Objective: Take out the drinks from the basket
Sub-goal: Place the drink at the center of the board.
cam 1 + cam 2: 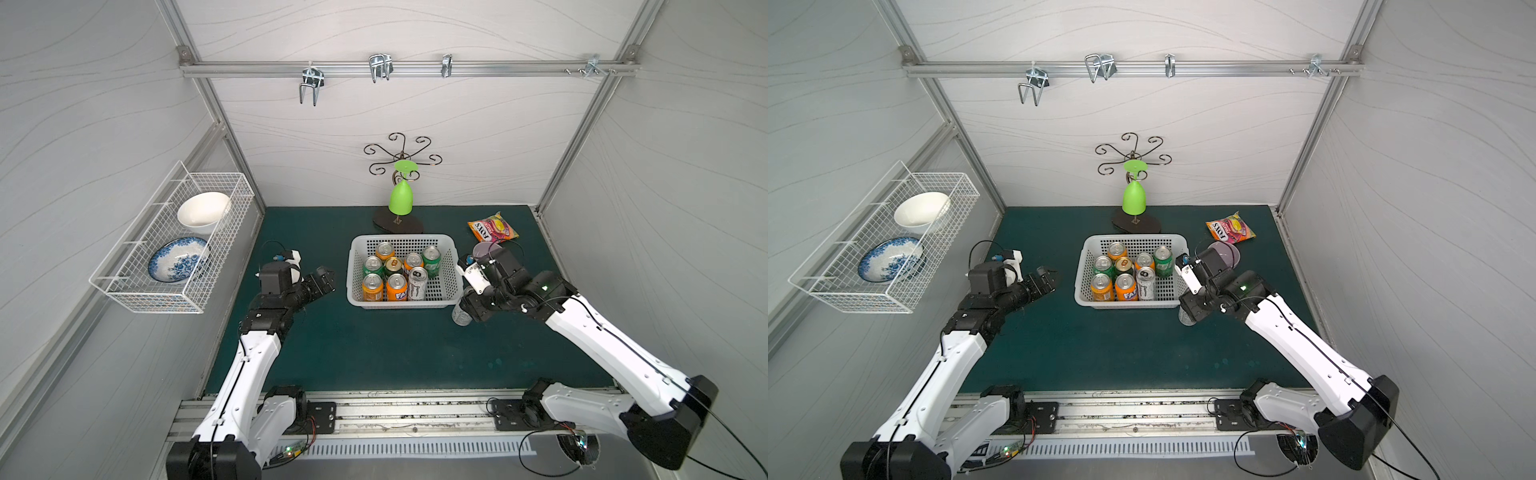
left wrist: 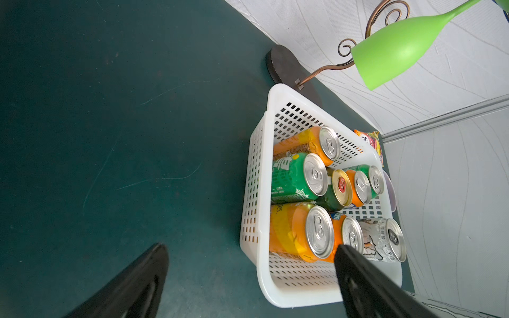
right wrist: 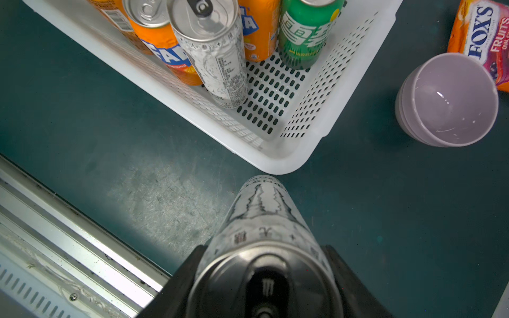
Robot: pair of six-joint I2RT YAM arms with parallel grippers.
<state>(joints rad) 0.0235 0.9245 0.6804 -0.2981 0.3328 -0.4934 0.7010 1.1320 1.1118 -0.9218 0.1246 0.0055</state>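
Drinks are the job here, and one is already out: the slim silver-white can [image 3: 261, 220] sits clamped in the right pincer [image 3: 264, 275], upright, just off the near right corner of the basket [image 3: 278, 162]. I cannot tell whether its base touches the green surface [image 3: 165, 198] yet. To finish this step well, I would lower it straight down until it stands flat, part the jaws evenly, then rise vertically so neither pad drags the tall, tippy can over. It is very close to the basket corner, so a spot slightly nearer the robot would leave more room.

Further in, the left pincer [image 1: 326, 279] hangs wide open and empty, just left of the basket and aimed towards it. It looks ready for the next pick.

Inside the basket, eight cans stand upright: two orange Fanta cans [image 1: 384, 286] and a second silver-white can [image 1: 417, 283] in the near row, then two green cans [image 1: 372, 266], a gold-topped can [image 1: 393, 266] and two more orange ones [image 1: 385, 250] behind. The basket's near right corner is empty inside.

Beyond lie a lilac bowl [image 3: 447, 100], a snack packet [image 1: 493, 227] and a green glass [image 1: 400, 198] hanging on its stand.
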